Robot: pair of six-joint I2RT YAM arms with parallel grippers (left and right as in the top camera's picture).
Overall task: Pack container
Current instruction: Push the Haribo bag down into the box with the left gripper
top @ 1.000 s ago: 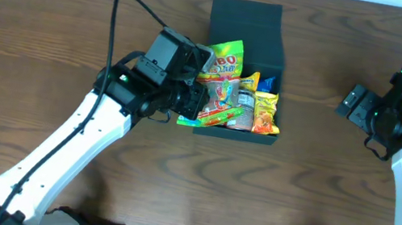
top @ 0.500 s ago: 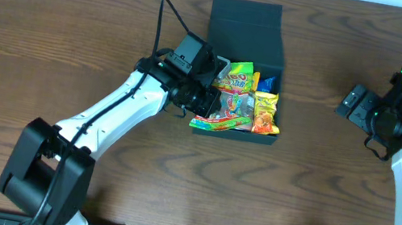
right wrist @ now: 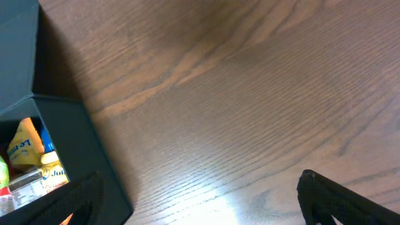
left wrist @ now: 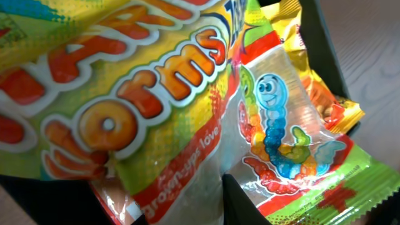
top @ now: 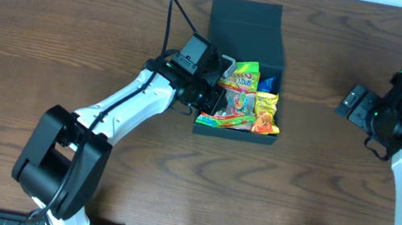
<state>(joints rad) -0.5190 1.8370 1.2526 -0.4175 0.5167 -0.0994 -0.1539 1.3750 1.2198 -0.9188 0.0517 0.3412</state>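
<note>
The dark teal container [top: 252, 12] stands open at the table's back middle, its lid flap upright behind it. My left gripper [top: 215, 90] is at the box's left wall, shut on a green and yellow gummy worms packet [top: 238, 96] that lies across the snacks inside. In the left wrist view the packet [left wrist: 156, 94] fills the frame and sits between my fingers [left wrist: 181, 209]. An orange packet [top: 265, 113] lies in the box's right side. My right gripper [top: 353, 105] is open and empty over the table, right of the box [right wrist: 69, 144].
Several small snack packets [right wrist: 28, 147] fill the box, including a yellow one and a blue one. Bare wooden table [top: 318, 197] lies all round the box. The left arm's black cable [top: 176, 18] arches over the table left of the box.
My left gripper has moved right and toward the box with the gummy worms packet, which now lies lower, inside the box. The right arm has not moved.
</note>
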